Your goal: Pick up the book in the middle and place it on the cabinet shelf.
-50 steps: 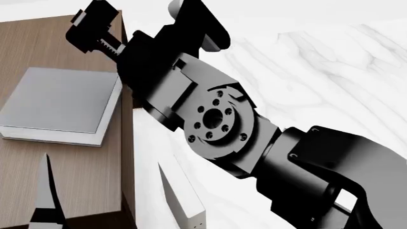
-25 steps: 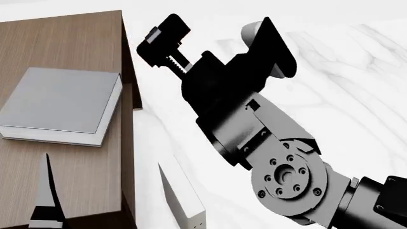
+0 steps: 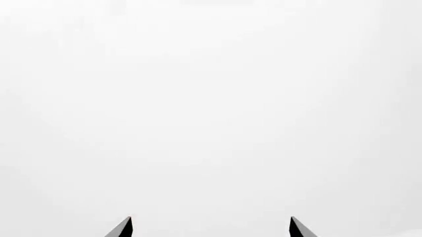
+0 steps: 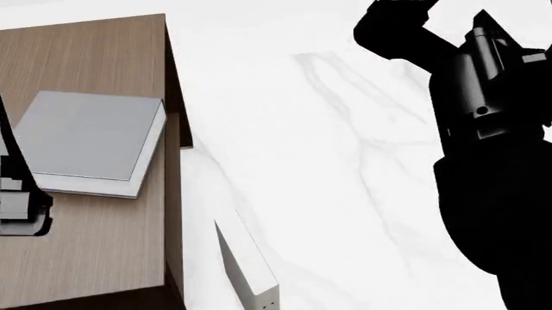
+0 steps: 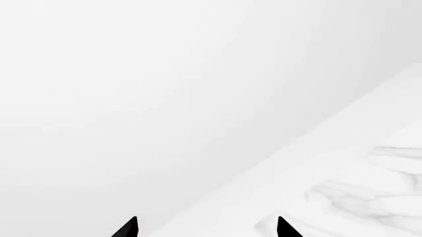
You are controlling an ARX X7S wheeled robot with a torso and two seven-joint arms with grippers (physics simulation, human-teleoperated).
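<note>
The book [image 4: 86, 139] lies flat on the cabinet shelf [image 4: 95, 58], free of both grippers. The left gripper [image 3: 209, 228] and the right gripper [image 5: 205, 228] each show two fingertips spread apart, released, with only blank white between them.

Bright, even, flat light throughout; no visible lamp. Renders sharp, no blur, no edge distortion. Marble surface [image 4: 345, 161] nearly washed out white. Cabinet [image 4: 95, 252] shows a dark shaded right side. Right arm [image 4: 492, 194] reads as black silhouette, detail lost. Both wrist views almost blank white.
</note>
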